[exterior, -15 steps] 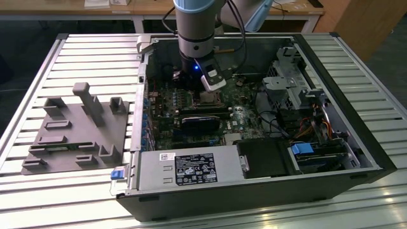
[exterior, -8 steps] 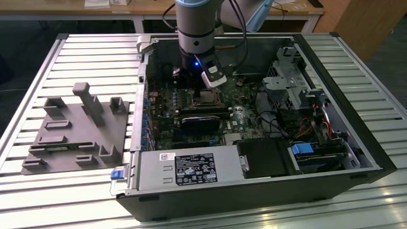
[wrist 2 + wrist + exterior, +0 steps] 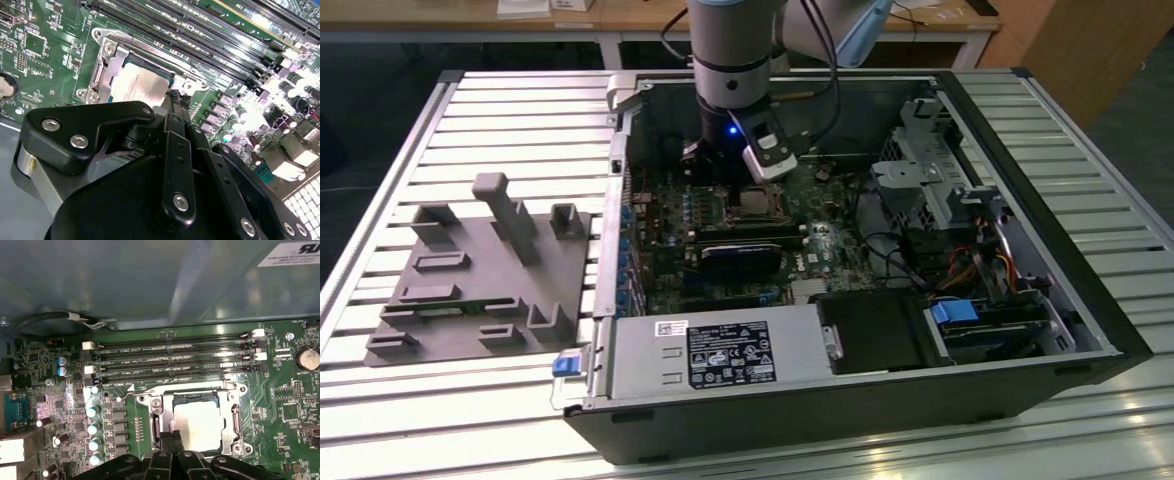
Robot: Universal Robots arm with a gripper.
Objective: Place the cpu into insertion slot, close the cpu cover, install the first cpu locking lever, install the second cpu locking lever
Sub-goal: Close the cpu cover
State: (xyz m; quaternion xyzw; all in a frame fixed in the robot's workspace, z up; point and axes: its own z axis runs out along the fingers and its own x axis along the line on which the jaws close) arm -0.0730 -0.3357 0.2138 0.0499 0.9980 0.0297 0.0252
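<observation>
The cpu (image 3: 200, 422) lies flat in the insertion slot (image 3: 196, 398), pale metal top up and square to the socket, so the placing step reads as done. The cpu cover (image 3: 234, 414), a silver frame, appears to lie down round the chip on both flanks; whether it is fully seated cannot be told. A thin wire locking lever (image 3: 134, 395) runs along the socket's edge on the side of the long memory slots (image 3: 175, 360); whether it is hooked cannot be told either. The claw (image 3: 169, 437) is at the socket's rim on the side away from the memory slots, with its dark tips at the chip's border. Its fingers stand together with no visible gap, and nothing is seen between them. Whether the tips touch the metal is not clear. Judgement: the step in hand is closing the cover or starting the first lever, not placing the chip. The next move calls for a small, well-aimed push on thin metal. It must keep clear of the chip's top and of the capacitors (image 3: 93, 430) beside the socket, where room is tight. Around the socket is the green motherboard (image 3: 285, 410), set in an open computer case (image 3: 854, 425) that lies on its side on the slatted bench (image 3: 480, 110). A grey parts fixture (image 3: 454, 290) rests on the bench beside the case, at the exterior view's left.
</observation>
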